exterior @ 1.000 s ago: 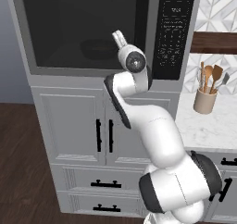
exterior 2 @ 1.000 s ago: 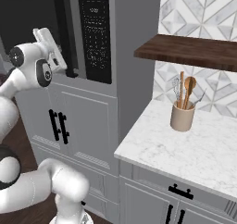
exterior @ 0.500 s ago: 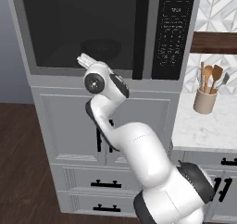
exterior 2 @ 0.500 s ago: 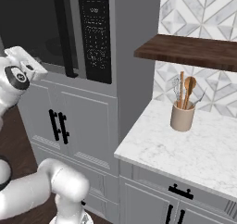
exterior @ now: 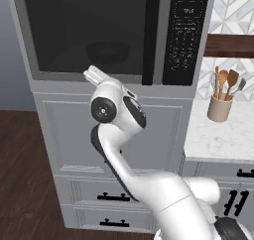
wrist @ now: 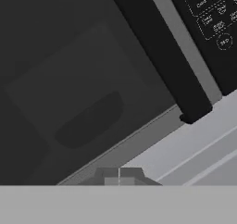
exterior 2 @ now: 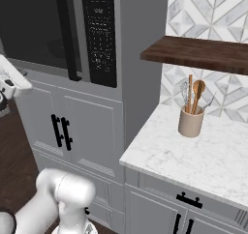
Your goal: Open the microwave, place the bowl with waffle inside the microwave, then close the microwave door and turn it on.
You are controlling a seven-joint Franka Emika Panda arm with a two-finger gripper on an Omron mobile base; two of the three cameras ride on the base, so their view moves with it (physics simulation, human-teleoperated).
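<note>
The claw (wrist: 119, 177) was closed, its two dark tips pressed together with nothing between them, and it pointed at the lower frame of the microwave door (wrist: 88, 79), just short of it and apart from the glass. In the hand view the long black bar handle (wrist: 159, 52) ran diagonally above and to the right of the tips, its lower end a little way off from them, and the black keypad panel (wrist: 213, 19) lay beyond the handle in the corner. Through the dark window a dim oval shape, the bowl (wrist: 90, 119), showed inside the cavity; the waffle could not be made out through the glass. From the left base view the hand (exterior: 96, 75) sat just under the bottom edge of the microwave (exterior: 109, 35), left of the handle, with the white arm (exterior: 119, 135) curving down in front of the grey cabinet doors (exterior: 64, 135). The door was shut flush with the front, and the bowl (exterior: 106, 50) appeared as a dark round form behind the window, roughly central. In the right base view the hand (exterior 2: 12, 80) reached in at the left edge below the microwave (exterior 2: 58, 30). To the right, well apart, a beige utensil crock (exterior 2: 190, 123) stood on the marble counter (exterior 2: 203, 155) beneath a wooden shelf (exterior 2: 198, 54).
</note>
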